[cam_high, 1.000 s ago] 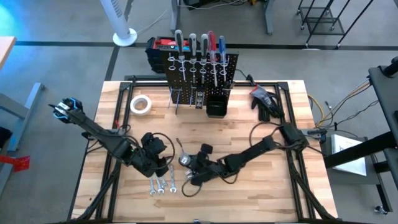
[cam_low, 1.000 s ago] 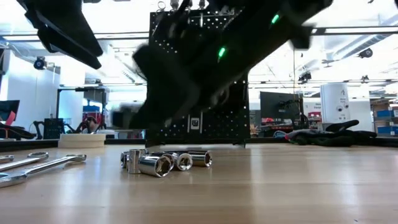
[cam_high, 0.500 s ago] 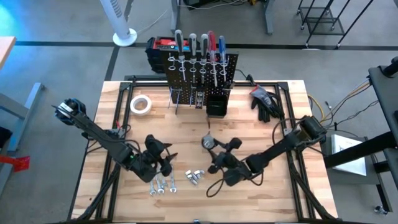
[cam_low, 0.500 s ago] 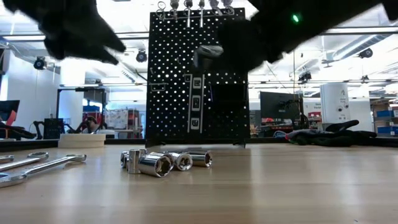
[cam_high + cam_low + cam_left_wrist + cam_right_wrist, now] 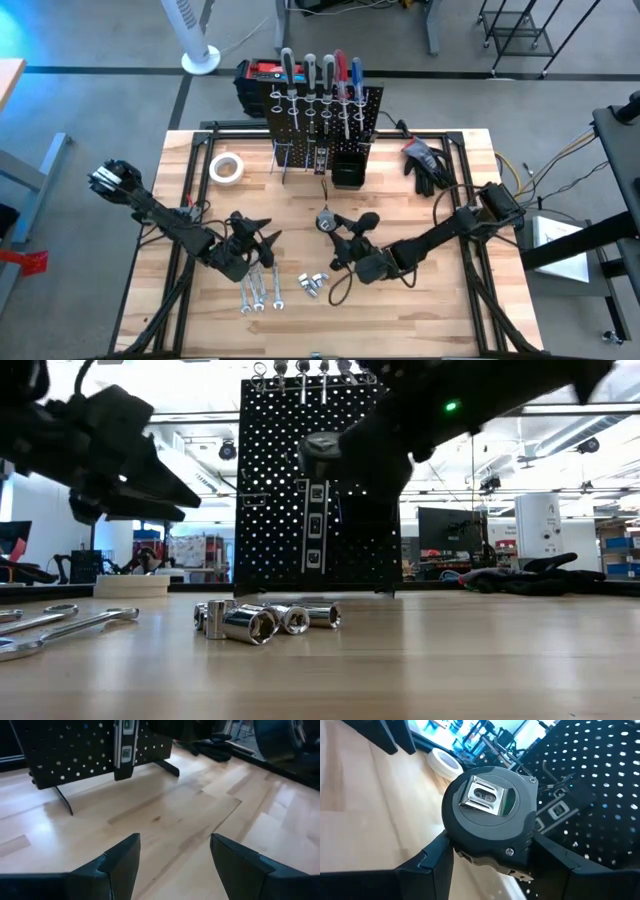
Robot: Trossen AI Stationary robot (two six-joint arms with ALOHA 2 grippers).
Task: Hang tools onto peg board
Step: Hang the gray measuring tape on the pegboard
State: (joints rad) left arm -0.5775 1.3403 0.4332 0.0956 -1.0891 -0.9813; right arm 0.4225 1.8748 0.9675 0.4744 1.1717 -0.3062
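Note:
The black peg board point(image 5: 325, 110) stands upright at the table's far edge, with several screwdrivers in its top rings. My right gripper point(image 5: 342, 226) hovers in front of it, shut on a small dark tape measure point(image 5: 490, 820) with a silver belt clip point(image 5: 485, 795). In the low view the tape measure point(image 5: 320, 450) hangs high before the peg board point(image 5: 315, 510). My left gripper point(image 5: 257, 233) is open over the table's left half, with only bare wood between its fingers point(image 5: 122, 865). Several silver sockets point(image 5: 314, 285) and four wrenches point(image 5: 260, 296) lie on the table. My right gripper pinches the tape measure's round case by two opposite sides of its rim point(image 5: 451, 845) between its two fingers point(image 5: 432, 865). The fingers come nearly level from the table's near right. The tape measure is lifted clear of the table, its clip face turned toward the wrist.
A white tape roll point(image 5: 227, 167) lies at the far left. Black gloves point(image 5: 425, 162) lie at the far right. A small black bin point(image 5: 348, 172) sits at the peg board's foot. A black-and-red case point(image 5: 258, 78) stands behind the board.
My right gripper has risen from beside the sockets with the tape measure, carried it toward the peg board, and rolled. The tape measure is now clear of the table. My left gripper has sunk toward the table and tipped toward level, staying open.

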